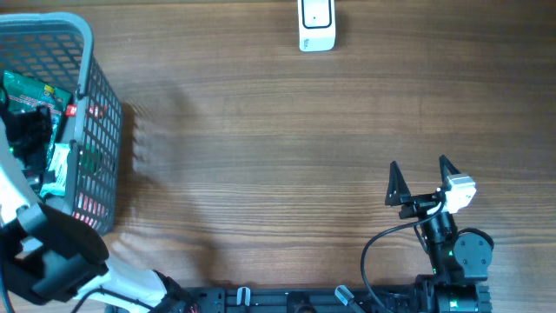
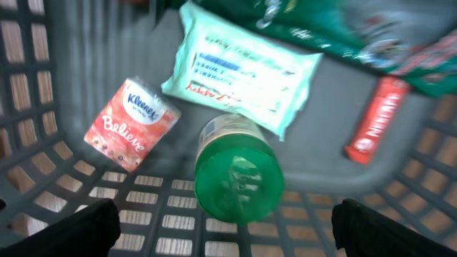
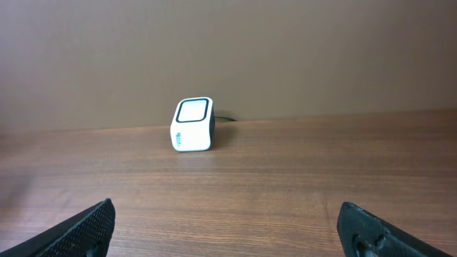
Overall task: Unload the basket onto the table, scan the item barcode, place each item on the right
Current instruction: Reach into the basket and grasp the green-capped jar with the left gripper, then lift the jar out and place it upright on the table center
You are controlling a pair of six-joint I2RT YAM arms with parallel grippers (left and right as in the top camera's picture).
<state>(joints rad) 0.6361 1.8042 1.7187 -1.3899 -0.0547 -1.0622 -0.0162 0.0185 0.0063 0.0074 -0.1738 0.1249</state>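
Far left of the table, grey basket (image 1: pixel 87 52) holds all the candidate items. The left gripper (image 2: pixel 230 239) is above it, jaws spread wide, nothing between them.

Left wrist view, left to right:
- Kleenex pack (image 2: pixel 132 123)
- wipes pack (image 2: pixel 243 78), flat behind
- green-lidded jar (image 2: pixel 235 175), dead centre between the fingers, apparently standing upright with the lid toward the camera
- red tube (image 2: pixel 377 118)
- green bag (image 2: pixel 343 28) along the top edge

Jar looks like the pick, since it's best lined up. It's round, so I'd close across the body rather than the lid, square to its axis so it doesn't roll out. No barcode visible on it from here and I can't tell which face carries it, so expect a wrist turn before presenting.

Mid-table at the far edge, scanner (image 1: pixel 316 24) sits well apart from the basket, window tilted up toward the arms' side.

Right side, near the front edge, right gripper (image 1: pixel 424 178) hovers with fingers fully apart, empty, pointed at the scanner.
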